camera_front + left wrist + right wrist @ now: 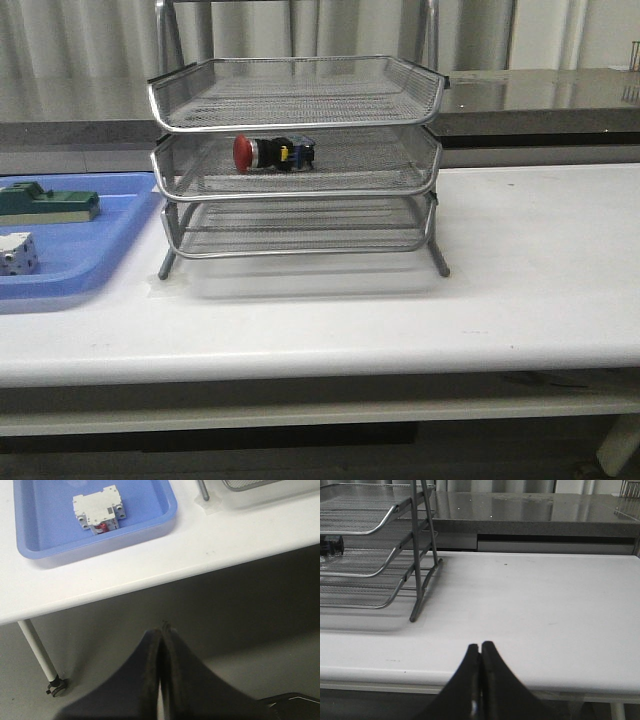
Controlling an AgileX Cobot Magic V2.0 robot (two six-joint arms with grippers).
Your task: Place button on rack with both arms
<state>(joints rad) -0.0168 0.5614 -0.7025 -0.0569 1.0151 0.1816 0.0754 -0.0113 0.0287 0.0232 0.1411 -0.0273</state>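
The button (pixel 272 152), red cap to the left and black body with blue and yellow end, lies on its side in the middle tray of the silver wire rack (pixel 300 105). The rack stands at the table's centre; its side (pixel 370 555) shows in the right wrist view, a foot (pixel 202 492) in the left wrist view. Neither arm appears in the front view. My left gripper (pixel 163 630) is shut and empty, hanging off the table's front edge over the floor. My right gripper (pixel 480 647) is shut and empty, at the front edge right of the rack.
A blue plastic tray (pixel 110 245) at the left holds a green flat block (pixel 45 203) and a white block (pixel 15 253), the latter also seen as the white block (pixel 98 512) in the left wrist view. A table leg (pixel 37 652) stands below. A grey counter (pixel 540 95) runs behind.
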